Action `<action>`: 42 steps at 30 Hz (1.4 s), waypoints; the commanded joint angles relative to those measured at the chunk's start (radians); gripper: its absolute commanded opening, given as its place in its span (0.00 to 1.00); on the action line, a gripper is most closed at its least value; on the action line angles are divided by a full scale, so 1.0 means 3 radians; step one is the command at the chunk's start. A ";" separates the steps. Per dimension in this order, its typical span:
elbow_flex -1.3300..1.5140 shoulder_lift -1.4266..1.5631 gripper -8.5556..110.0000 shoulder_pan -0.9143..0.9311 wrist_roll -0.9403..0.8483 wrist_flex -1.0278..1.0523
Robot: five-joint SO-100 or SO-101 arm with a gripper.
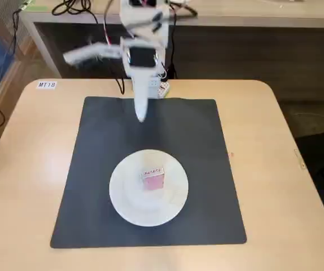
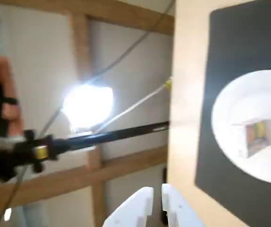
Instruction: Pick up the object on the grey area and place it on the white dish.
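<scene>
The object, a small pink-red box [image 1: 153, 179], rests upright near the middle of the white dish [image 1: 127, 195]. The dish lies on the front half of the grey area [image 1: 207, 141], a dark square mat. My gripper [image 1: 140, 116] hangs at the mat's far edge, well behind the dish and away from the box, fingers together with nothing between them. In the wrist view the white fingertips [image 2: 144, 197] enter from the bottom edge around my gripper [image 2: 156, 190]. The box [image 2: 257, 137] sits in the dish [image 2: 232, 101] on the mat [image 2: 239, 42] at the right.
The mat lies on a light wooden table [image 1: 275, 169] with rounded corners. A small label [image 1: 46, 84] is stuck at its far left corner. Cables [image 1: 71, 8] and a desk stand behind the arm's base. A bright lamp [image 2: 88, 106] glares in the wrist view.
</scene>
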 commanded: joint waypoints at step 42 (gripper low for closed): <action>0.7869 0.5221 0.07 0.0005 0.0005 -0.2188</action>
